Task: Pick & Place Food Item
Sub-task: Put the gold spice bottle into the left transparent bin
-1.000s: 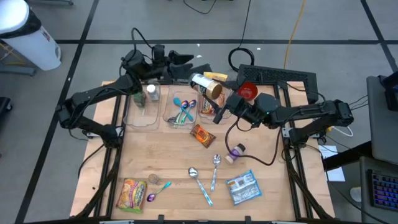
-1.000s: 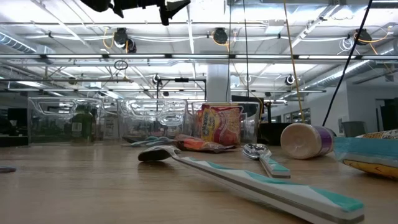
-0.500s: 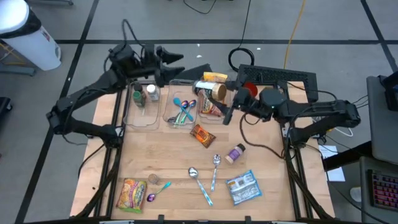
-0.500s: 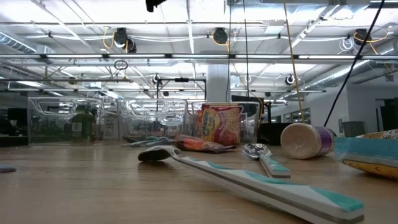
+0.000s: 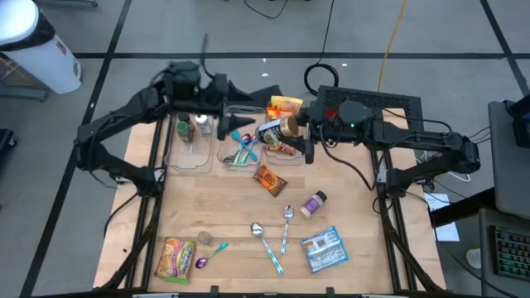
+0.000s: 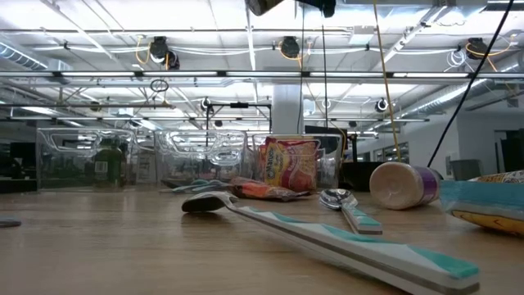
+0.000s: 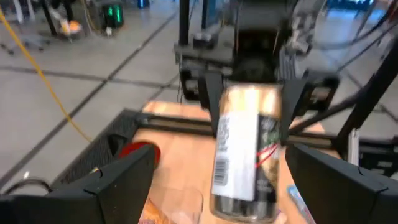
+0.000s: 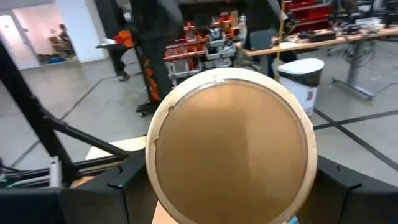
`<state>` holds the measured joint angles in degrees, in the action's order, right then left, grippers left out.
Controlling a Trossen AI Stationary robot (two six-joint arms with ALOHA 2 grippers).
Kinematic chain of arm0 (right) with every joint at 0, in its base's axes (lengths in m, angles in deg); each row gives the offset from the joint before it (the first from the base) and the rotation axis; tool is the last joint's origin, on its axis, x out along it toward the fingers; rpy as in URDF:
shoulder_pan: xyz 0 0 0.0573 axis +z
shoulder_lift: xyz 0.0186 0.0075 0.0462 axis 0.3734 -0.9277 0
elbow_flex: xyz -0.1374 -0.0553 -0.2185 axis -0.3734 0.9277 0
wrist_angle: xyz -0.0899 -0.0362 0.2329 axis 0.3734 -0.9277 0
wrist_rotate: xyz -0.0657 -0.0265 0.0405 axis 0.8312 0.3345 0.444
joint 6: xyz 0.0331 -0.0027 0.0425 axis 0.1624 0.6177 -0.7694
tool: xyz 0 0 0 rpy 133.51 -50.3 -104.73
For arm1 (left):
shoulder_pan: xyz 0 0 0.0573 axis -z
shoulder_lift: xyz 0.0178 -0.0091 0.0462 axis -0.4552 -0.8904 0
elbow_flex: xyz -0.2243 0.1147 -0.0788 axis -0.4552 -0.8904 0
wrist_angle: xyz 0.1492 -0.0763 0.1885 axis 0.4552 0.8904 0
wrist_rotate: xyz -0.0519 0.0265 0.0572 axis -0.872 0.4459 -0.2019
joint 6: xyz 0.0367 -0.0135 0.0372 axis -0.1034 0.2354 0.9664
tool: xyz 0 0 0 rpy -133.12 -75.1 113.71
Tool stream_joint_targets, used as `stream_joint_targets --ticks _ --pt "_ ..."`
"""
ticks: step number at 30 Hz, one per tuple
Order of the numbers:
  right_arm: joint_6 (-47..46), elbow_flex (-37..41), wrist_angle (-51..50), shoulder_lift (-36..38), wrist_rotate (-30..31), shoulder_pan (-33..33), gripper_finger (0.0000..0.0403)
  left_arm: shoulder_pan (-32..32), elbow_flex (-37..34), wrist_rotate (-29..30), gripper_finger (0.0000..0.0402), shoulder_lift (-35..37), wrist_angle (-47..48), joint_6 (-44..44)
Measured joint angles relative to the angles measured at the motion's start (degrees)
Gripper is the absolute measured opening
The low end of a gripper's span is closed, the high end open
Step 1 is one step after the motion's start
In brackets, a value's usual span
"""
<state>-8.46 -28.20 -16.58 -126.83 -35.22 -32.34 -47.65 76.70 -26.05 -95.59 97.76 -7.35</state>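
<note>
1. Gravest: dropping the can (image 5: 276, 128). Carried in the air at the upper centre of the high view, above the row of clear bins (image 5: 189, 157), lying on its side in the right tool (image 5: 284, 130), clamped partway closed around its body. Smooth round wall and a sideways hold, so probably prone to rolling or sliding out on any jerk, then falling among the spoons (image 5: 243, 149) or bouncing off the bench (image 5: 215, 207).
2. Next: a knock between the arms. Left tool (image 5: 234, 124) spread as wide as it goes and holding nothing, just left of the can and pointed toward it. Closing in further risks striking the can or the right tool's fingers and spoiling the hold.
3. Lesser: a poor landing. Snack packets (image 5: 281, 149) already lying in the bin under the can. Letting go from this height, or onto that uneven heap, likely leaves the can tipped against the wall or rolling out.
4. Least: nudging a light bin out of line with a low pass of either arm.
</note>
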Motion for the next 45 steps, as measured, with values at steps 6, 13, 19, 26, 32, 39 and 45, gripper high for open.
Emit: stream_joint_targets --ticks 6,13,19,26,32,39,45 --pt "0.02 0.00 -0.66 0.00 -0.56 -0.50 0.0269 2.80 0.13 1.69 0.0363 -3.78 1.65 -0.23" --pt "0.04 0.00 -3.19 0.00 -0.64 -0.50 0.0269 4.76 0.15 -1.25 0.0363 -5.95 1.69 -0.48" --pt "0.02 0.00 -2.78 0.00 -2.37 -0.49 0.0269 6.39 0.19 -1.26 0.0363 -7.85 2.35 -0.53" --pt "-0.20 0.00 -2.51 0.00 -3.42 -0.48 0.0269 6.75 0.17 -1.31 0.0363 -11.37 2.49 -1.78" --pt "-0.39 0.00 -2.53 0.00 -3.51 -0.39 0.0269 6.73 0.17 -2.77 0.0361 -12.48 1.88 -2.02" --pt "-0.46 0.00 -2.59 0.00 -4.89 -0.39 0.0269 6.77 0.15 -3.01 0.0280 -12.53 2.15 -2.46" --pt "-0.53 0.00 -2.37 0.01 -4.88 -0.39 0.0269 6.77 0.15 -3.16 0.0275 -12.53 1.42 -2.39"
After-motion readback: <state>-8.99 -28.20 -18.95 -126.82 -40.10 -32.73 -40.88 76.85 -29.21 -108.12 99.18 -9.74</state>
